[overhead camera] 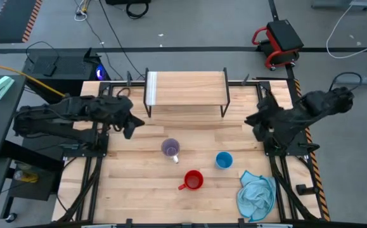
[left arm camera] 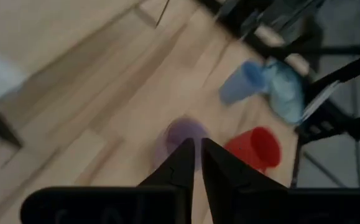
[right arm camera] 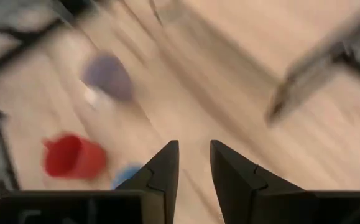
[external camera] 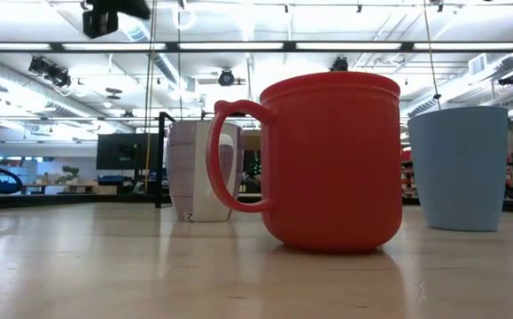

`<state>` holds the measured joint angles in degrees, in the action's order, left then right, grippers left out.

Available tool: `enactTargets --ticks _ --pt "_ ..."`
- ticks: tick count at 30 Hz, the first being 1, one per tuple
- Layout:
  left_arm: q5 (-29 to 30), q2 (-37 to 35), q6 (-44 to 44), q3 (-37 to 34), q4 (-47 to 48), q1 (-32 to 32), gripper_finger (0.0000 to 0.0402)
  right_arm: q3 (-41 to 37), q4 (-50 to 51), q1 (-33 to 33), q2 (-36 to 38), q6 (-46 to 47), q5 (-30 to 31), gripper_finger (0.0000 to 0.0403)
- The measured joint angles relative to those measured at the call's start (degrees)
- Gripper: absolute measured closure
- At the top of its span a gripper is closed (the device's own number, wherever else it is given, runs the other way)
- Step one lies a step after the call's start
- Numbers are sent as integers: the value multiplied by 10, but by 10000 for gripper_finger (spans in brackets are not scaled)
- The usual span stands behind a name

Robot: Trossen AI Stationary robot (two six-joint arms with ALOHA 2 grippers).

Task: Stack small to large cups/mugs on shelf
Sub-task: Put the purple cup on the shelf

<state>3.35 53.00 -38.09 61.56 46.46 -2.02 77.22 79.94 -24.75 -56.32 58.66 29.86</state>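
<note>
Nearly closed, empty left claw (left arm camera: pixel 194 163) above and just short of upright opaque purple-grey mug (overhead camera: pixel 170 149); slightly parted right claw (right arm camera: pixel 193 163) farther.

We see even, bright light from long ceiling strips in the low view, where the red mug (external camera: pixel 331 159) stands sharp and the room behind goes soft. Both wrist views are smeared by motion blur, so the purple mug (left arm camera: pixel 183 138) and blue cup (left arm camera: pixel 242 81) lose their edges. From above, shadows on the table (overhead camera: pixel 145 190) are faint and short.
</note>
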Motion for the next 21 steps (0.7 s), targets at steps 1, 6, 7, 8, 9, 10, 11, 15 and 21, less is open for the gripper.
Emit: enactTargets --ticks 1,6,7,8,9,10,11,15,21 --pt "-9 6 -3 -1 7 0 362 0 22 0 -11 25 -15 304" --pt "-47 32 -20 -1 37 1 362 -25 43 -5 -50 79 -82 304" --pt "-49 36 -23 -1 40 5 362 -29 42 -7 -57 86 -87 304" --pt "-48 41 -26 -1 44 10 362 -32 42 -10 -65 92 -90 305" --pt "-49 46 -27 -1 45 17 361 -35 42 -13 -72 100 -91 305" --pt "-49 51 -29 -1 47 23 360 -36 42 -17 -81 109 -91 305" --pt "-49 55 -32 -1 50 31 359 -36 42 -22 -90 117 -92 305" --pt "-49 69 -49 -1 55 67 355 -36 3 -35 -125 110 -92 305" --pt "-46 98 -93 -1 53 128 358 -36 -144 -24 -196 -31 -124 305"
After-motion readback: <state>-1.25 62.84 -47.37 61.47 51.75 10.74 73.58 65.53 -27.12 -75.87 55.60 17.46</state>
